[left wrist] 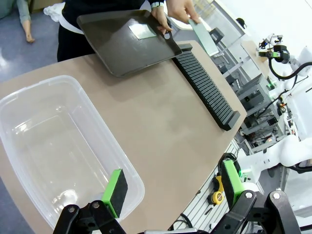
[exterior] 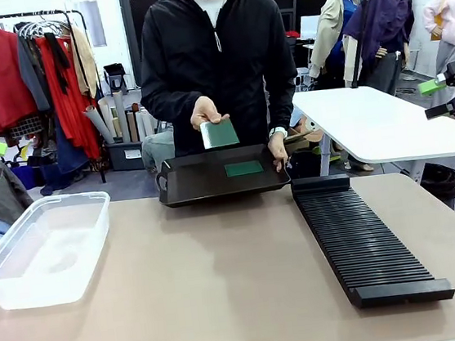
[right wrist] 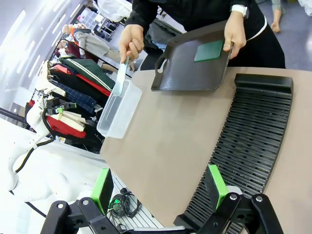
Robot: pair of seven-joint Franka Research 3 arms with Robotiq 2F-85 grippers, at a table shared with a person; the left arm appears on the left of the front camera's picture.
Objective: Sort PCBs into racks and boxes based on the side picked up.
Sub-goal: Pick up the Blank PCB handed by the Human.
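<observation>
Rack [exterior: 359,242]: just beside the tray [exterior: 204,185], on the robot's right. Clear box [exterior: 43,249]: left of the tray, well apart. Left gripper [left wrist: 173,187] and right gripper [right wrist: 160,186]: jaws wide, holding nothing. One PCB [exterior: 244,169] lies flat on the tray. A second PCB [exterior: 220,133] is pinched in the person's hand [exterior: 204,111] just above the tray.
</observation>
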